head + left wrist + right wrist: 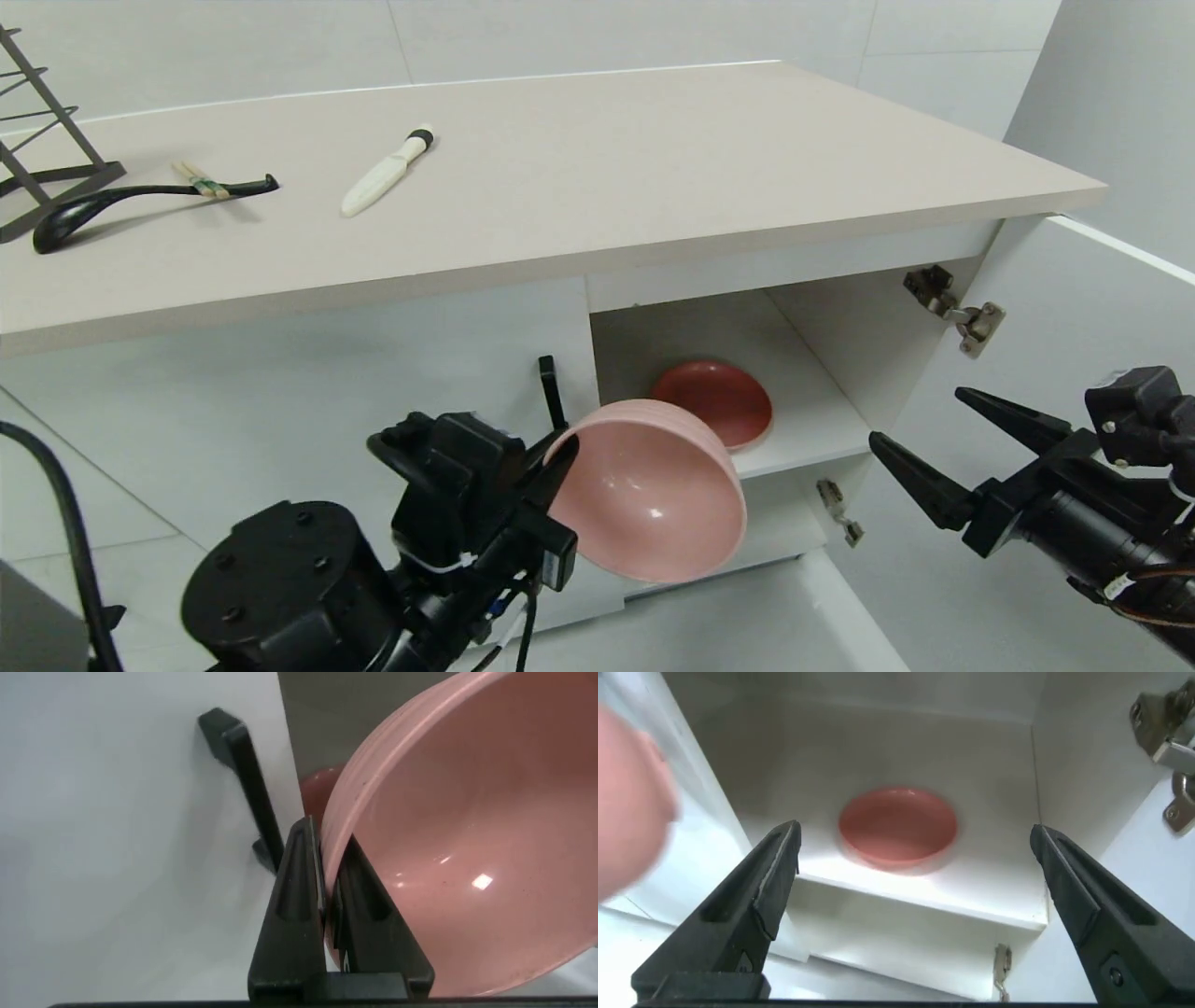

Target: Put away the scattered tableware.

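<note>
Pink bowl (653,495): held by its rim in my left jaws, before the cupboard shelf (812,427); right jaws stood wide, empty. Risk: rim grip could slip, or bowl strike red plate (714,401).

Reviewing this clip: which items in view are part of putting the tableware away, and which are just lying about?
Job in hand: pink bowl in the left gripper; red dish on the cabinet shelf; white knife, black ladle and chopsticks on the counter.
Just there: wire rack; door hinge; cabinet handle.
</note>
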